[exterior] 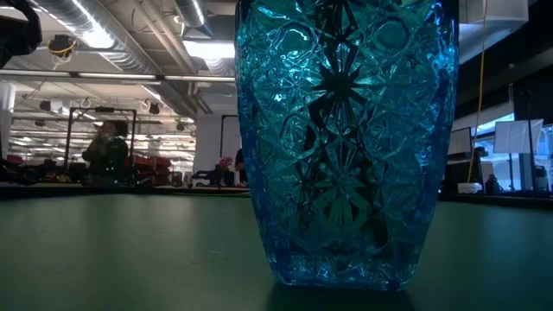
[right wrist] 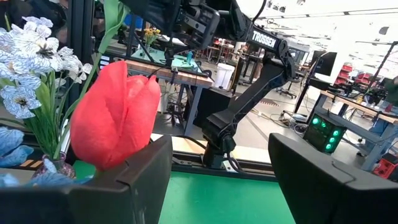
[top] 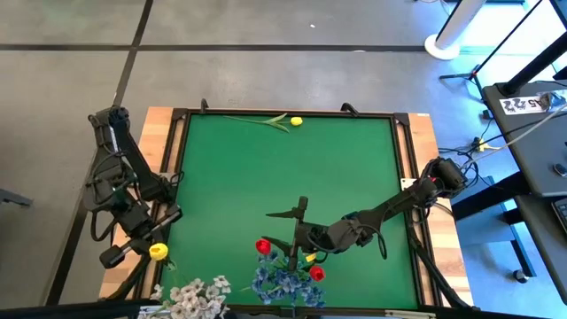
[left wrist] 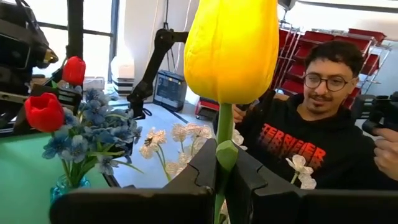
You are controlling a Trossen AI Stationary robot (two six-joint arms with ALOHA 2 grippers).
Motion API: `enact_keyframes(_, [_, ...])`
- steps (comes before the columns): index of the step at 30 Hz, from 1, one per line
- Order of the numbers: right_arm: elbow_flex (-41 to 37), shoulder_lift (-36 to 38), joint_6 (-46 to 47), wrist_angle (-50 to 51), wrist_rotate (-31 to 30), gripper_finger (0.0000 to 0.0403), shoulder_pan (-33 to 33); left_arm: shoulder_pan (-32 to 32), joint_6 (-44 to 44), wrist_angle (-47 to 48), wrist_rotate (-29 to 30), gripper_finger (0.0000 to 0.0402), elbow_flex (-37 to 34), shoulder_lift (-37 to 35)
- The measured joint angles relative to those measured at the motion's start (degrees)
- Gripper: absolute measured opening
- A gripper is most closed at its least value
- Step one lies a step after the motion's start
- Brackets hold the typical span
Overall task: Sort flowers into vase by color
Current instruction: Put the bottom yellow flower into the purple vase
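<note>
1. Filling my low view, the blue vase (exterior: pixel 346 142) stands upright on the green table (exterior: pixel 130 250).
2. My left gripper (left wrist: pixel 219 177) is clamped on a yellow tulip's (left wrist: pixel 231 46) stalk, at the table's near left edge.
3. My right gripper (right wrist: pixel 217 174) has its fingers spread wide with nothing between them, beside a red tulip (right wrist: pixel 115 115) at the vase.
4. Both red tulips (top: pixel 263 245) and the blue bunch (top: pixel 282 283) sit together, at the middle of the near edge.
5. White sprays (top: pixel 190 297) stand near left.
6. Another yellow tulip (top: pixel 296 120) lies at the far edge.
7. I see a person (left wrist: pixel 311 134) beyond the table.
</note>
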State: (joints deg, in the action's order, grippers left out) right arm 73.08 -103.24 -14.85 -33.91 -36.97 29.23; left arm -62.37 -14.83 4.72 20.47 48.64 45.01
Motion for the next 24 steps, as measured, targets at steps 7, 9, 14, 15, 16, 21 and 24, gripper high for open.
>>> enact_keyframes(7, [0.0, 0.0, 0.0, 0.02, -0.02, 0.0264, 0.0, 0.02, -0.13, 0.85, 0.04, 0.0009, 0.0, -0.01])
enact_keyframes(9, [0.0, 0.0, 0.0, 0.05, -0.02, 0.0264, 0.0, 0.02, -0.22, 0.96, 0.04, 0.0009, 0.0, 0.0])
enact_keyframes(14, [0.0, 0.0, 0.0, 0.44, -0.02, 0.0264, 0.0, 0.02, -1.43, 2.69, 0.02, 0.0009, -0.02, 0.01])
enact_keyframes(15, [0.0, 0.0, 0.0, 0.5, -0.02, 0.0264, 0.0, 0.02, -1.49, 2.8, 0.02, 0.0009, -0.02, 0.07])
enact_keyframes(16, [0.0, 0.0, 0.0, 0.64, -0.08, 0.0264, 0.0, 0.02, -1.4, 2.88, 0.02, 0.0009, -0.02, 0.09])
enact_keyframes(21, [0.0, 0.0, 0.0, 0.83, -1.03, 0.0264, 0.0, 0.02, -0.94, 3.6, 0.02, 0.0009, -0.02, 0.1])
enact_keyframes(24, [0.0, 0.0, 0.0, 0.96, -1.03, 0.0264, 0.0, 0.02, 0.0, 3.93, 0.01, 0.0009, -0.02, 0.11])
